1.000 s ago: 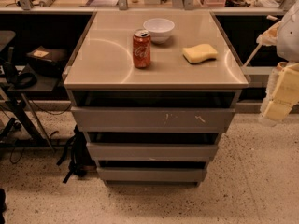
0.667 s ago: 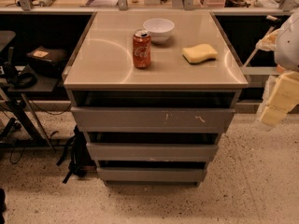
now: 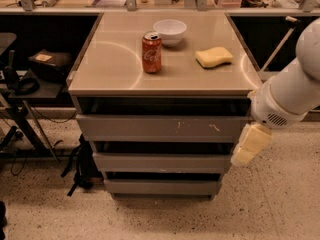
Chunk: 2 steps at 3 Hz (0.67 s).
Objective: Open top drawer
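The top drawer (image 3: 150,128) is a wide grey flat front under the cabinet top, with small white scuff marks right of centre. It looks closed, flush in line with the frame. Two narrower grey drawer fronts (image 3: 160,162) sit below it. My gripper (image 3: 249,145) is a cream-coloured block hanging from the white arm (image 3: 290,94) at the right. It sits just off the right end of the top drawer front, at about the height of the second drawer.
On the cabinet top (image 3: 110,69) stand a red soda can (image 3: 151,52), a white bowl (image 3: 170,32) and a yellow sponge (image 3: 214,57). A black office chair and cables (image 3: 20,84) are to the left. A black bag (image 3: 80,164) lies on the speckled floor.
The arm and gripper have moved left and down, from beside the cabinet's right edge to right against the right end of the drawer fronts. The drawers have not moved.
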Each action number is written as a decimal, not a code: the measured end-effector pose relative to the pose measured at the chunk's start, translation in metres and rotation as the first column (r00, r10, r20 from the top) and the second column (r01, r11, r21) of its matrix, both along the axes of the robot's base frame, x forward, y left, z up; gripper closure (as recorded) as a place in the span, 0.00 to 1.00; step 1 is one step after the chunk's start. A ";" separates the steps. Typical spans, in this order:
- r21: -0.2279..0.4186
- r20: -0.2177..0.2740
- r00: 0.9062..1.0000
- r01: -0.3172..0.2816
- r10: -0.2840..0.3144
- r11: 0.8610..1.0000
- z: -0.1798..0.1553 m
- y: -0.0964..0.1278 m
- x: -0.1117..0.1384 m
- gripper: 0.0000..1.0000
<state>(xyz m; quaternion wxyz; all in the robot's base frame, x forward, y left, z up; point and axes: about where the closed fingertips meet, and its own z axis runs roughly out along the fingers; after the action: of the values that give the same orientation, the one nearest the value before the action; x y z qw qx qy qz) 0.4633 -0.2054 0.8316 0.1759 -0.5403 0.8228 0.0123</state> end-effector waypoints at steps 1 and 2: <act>0.051 0.025 0.999 0.033 -0.034 0.998 -0.064 0.022 0.040 0.00; 0.050 0.023 0.999 0.033 -0.034 0.998 -0.065 0.022 0.039 0.00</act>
<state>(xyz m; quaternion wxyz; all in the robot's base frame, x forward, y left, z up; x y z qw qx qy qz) 0.5025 -0.1830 0.7670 0.1992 -0.5222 0.8289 0.0233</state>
